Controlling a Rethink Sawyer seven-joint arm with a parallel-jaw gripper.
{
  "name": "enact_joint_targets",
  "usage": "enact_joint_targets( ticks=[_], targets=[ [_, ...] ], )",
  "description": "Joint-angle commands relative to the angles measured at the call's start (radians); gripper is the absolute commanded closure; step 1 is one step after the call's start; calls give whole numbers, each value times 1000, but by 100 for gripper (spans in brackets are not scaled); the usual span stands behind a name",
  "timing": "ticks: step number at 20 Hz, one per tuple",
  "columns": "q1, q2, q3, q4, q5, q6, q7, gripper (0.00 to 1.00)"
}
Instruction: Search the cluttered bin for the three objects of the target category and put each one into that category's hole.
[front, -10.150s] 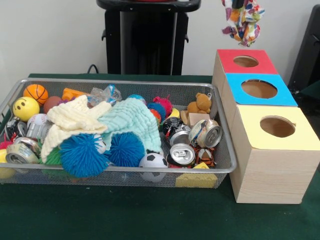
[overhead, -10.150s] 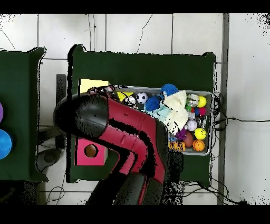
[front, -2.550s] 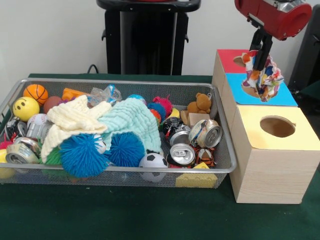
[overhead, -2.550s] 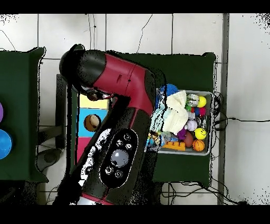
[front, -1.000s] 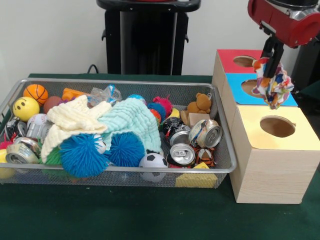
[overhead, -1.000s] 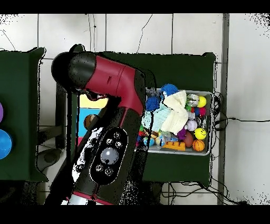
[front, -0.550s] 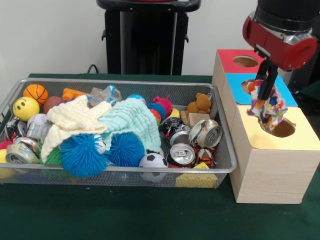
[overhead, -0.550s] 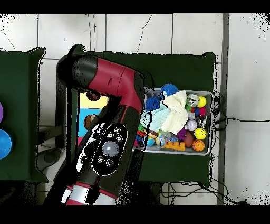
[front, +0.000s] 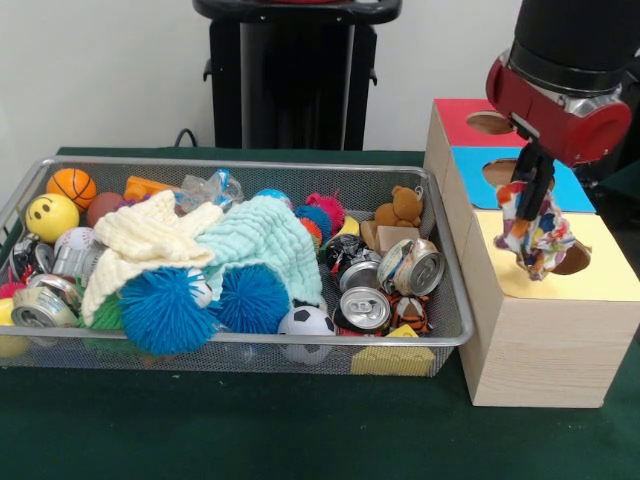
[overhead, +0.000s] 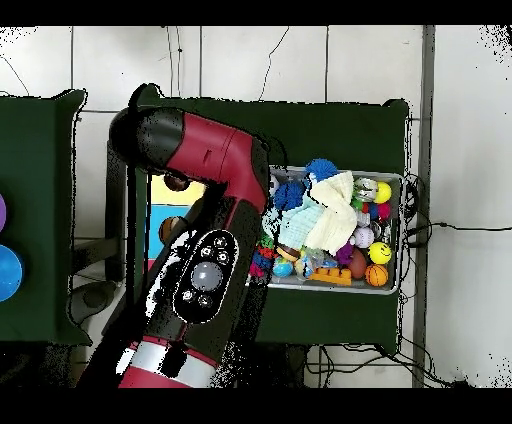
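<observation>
My gripper (front: 527, 208) is shut on a multicoloured patterned cloth (front: 537, 232), which hangs over the left rim of the round hole (front: 572, 259) in the yellow-topped box (front: 600, 285). The cloth's lower end touches or nearly touches the yellow top. Behind it stand the blue-topped box (front: 497, 158) and the red-topped box (front: 462, 112), each with its own hole. In the wire bin (front: 200, 165) a cream knitted cloth (front: 150, 235) and a mint cloth (front: 265, 240) lie on top of the clutter. In the overhead view the red arm (overhead: 215, 160) hides the gripper and most of the boxes.
The bin also holds spiky blue balls (front: 165, 310), a soccer ball (front: 306, 325), a basketball (front: 72, 185), a smiley ball (front: 50, 216), crushed cans (front: 410, 266), a teddy bear (front: 402, 207) and wooden blocks (front: 395, 360). The bin's right end sits close to the boxes.
The gripper has come down and forward from over the blue box to the yellow box. The cloth has dropped to the yellow hole's rim.
</observation>
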Motion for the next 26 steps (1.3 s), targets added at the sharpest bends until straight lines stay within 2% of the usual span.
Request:
enact_joint_targets(
  ticks=[1, 5, 15, 21, 26],
  targets=[
    [38, -49, -13, 37, -11, 140, 329, 100],
    [66, -97, -18, 63, -1, 180, 335, 100],
    [122, -160, -31, 142, -3, 149, 321, 100],
    [105, -155, -9, 171, -8, 88, 272, 100],
    [99, -145, -2, 203, -4, 40, 280, 100]
  ],
)
